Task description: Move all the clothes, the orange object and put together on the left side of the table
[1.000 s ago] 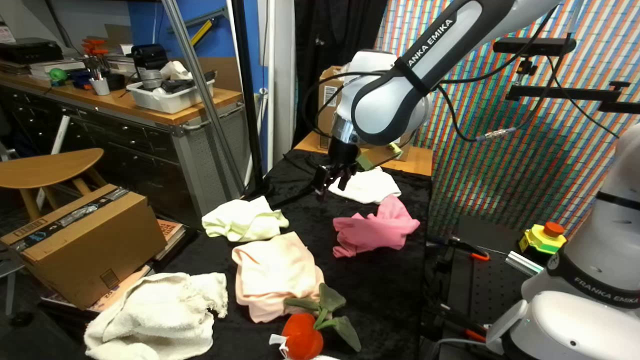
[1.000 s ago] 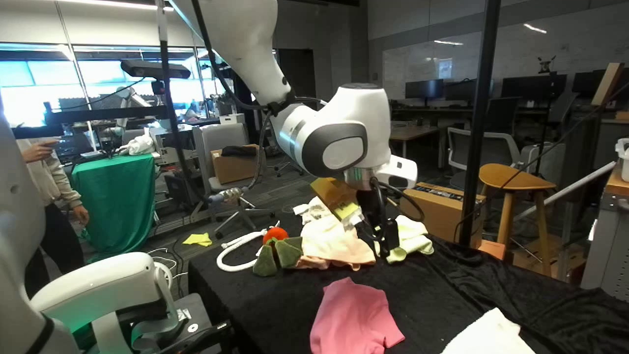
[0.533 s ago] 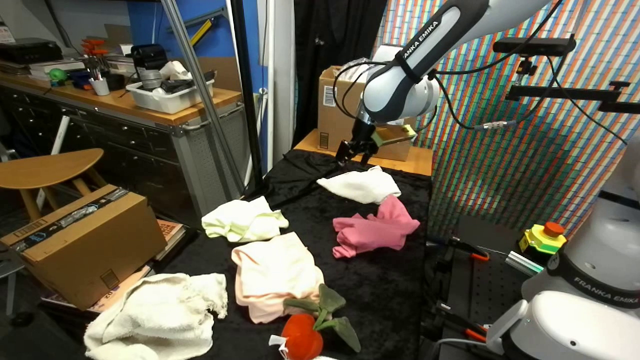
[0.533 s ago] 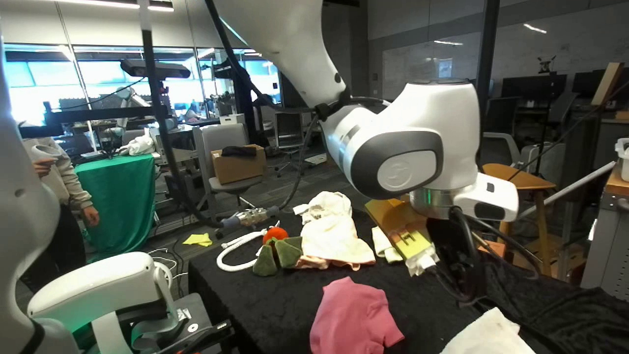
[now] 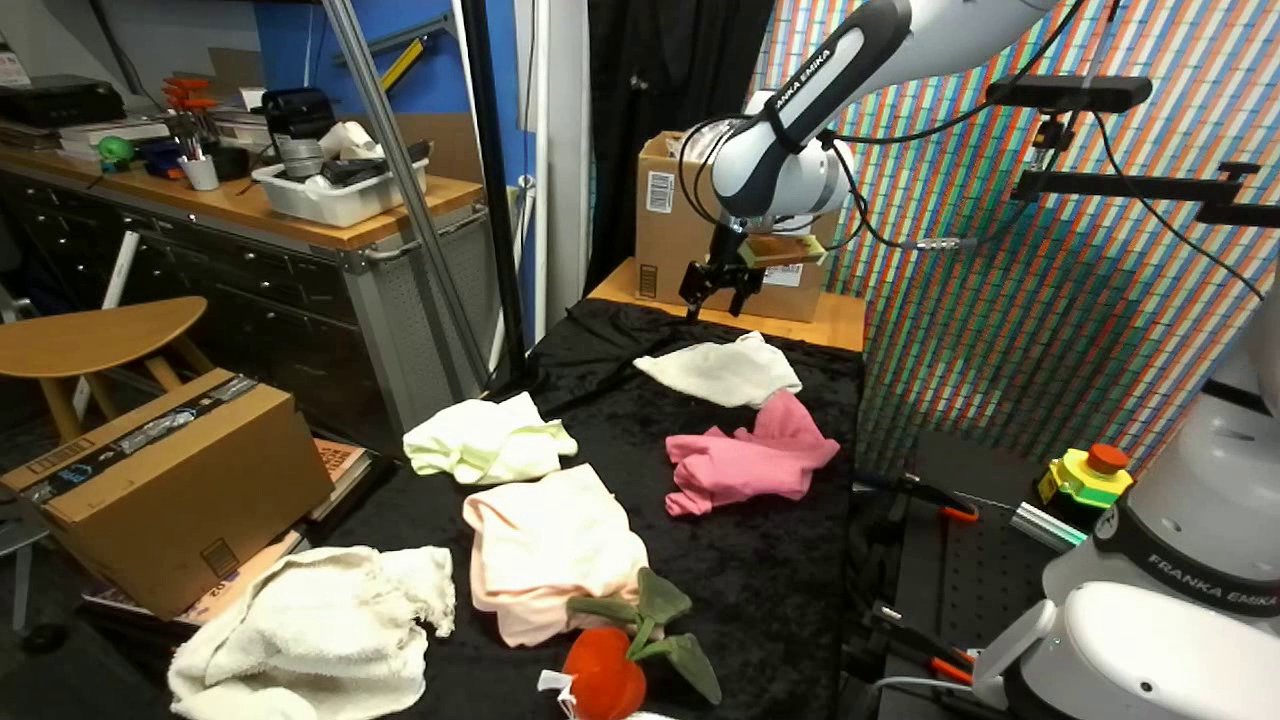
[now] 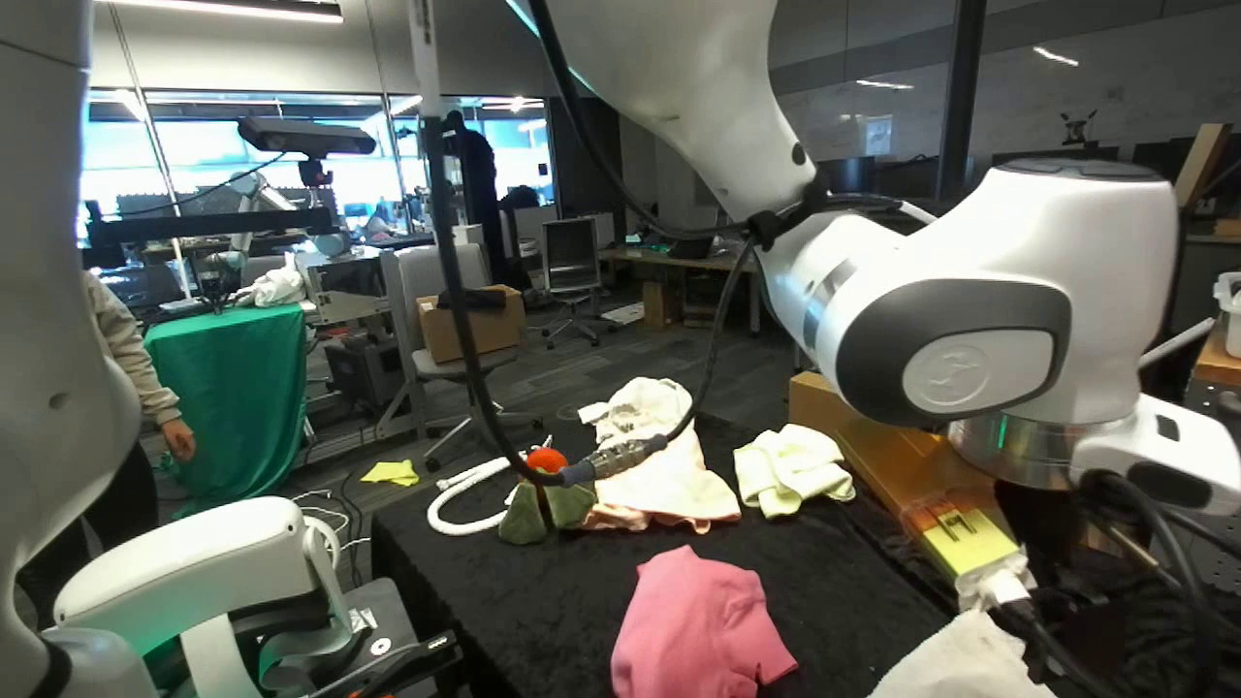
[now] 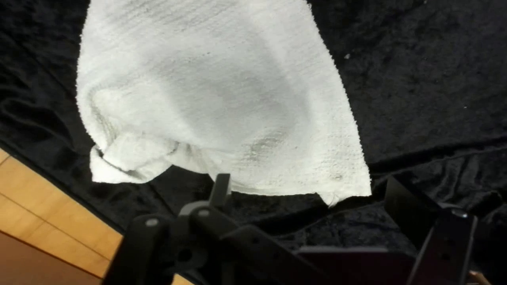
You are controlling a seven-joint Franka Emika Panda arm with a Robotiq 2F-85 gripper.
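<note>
My gripper [image 5: 715,308] hovers open near the far end of the black table [image 5: 760,600], with nothing between its fingers. Below it lies a white cloth [image 5: 722,372]; in the wrist view this white cloth [image 7: 222,87] reaches up to the gap between the fingertips [image 7: 222,188], apparently apart from them. A bright pink cloth [image 5: 750,455] lies beside it. Across the table are a cream-yellow cloth [image 5: 487,440], a pale pink cloth [image 5: 552,545] and another white cloth [image 5: 320,635]. The orange object [image 5: 604,675], with green leaves, sits against the pale pink one.
A cardboard box [image 5: 170,490] stands beyond the cloths' side of the table. Another box [image 5: 665,230] rests on a wooden ledge [image 5: 835,325] behind my gripper. A white cord [image 6: 456,509] curls by the orange object. A metal pole [image 5: 410,200] rises near the table.
My gripper has moved toward the table's far end, from beside the far white cloth to above it. It stays open. The cloths and orange object have not moved.
</note>
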